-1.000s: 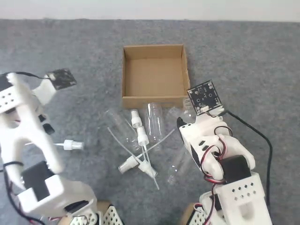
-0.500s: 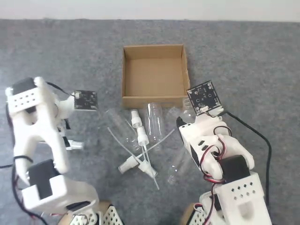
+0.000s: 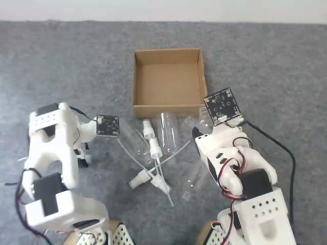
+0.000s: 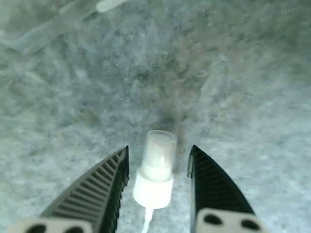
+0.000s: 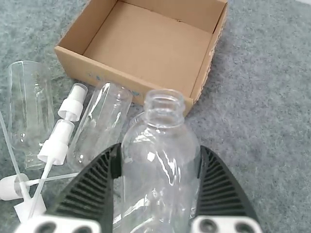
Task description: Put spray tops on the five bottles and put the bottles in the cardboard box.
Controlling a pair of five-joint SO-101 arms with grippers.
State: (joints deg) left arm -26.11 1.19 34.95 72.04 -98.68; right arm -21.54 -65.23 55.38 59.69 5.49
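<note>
My left gripper [image 4: 159, 149] is open low over the carpet, its fingers on either side of a white spray top [image 4: 154, 179] with a small gap on each side. In the high view that gripper [image 3: 82, 153] sits left of the pile. My right gripper [image 5: 159, 155] is shut on a clear bottle [image 5: 160, 145] with a bare neck, held just in front of the cardboard box [image 5: 97, 73]. The box [image 3: 168, 111] is open and holds nothing. Clear bottles [image 3: 168, 130] [image 3: 127, 135] [image 3: 196, 176] and spray tops [image 3: 148, 127] [image 3: 155, 148] [image 3: 140, 178] lie between the arms.
Long dip tubes [image 3: 163, 186] stick out from the loose spray tops and cross each other. Grey carpet [image 3: 265, 66] lies open to the right and left of the box. A black cable [image 3: 286, 153] runs beside the right arm.
The left arm swung right and down, and its gripper now straddles the spray top that lay on the carpet at the left. The right arm and its bottle stayed put.
</note>
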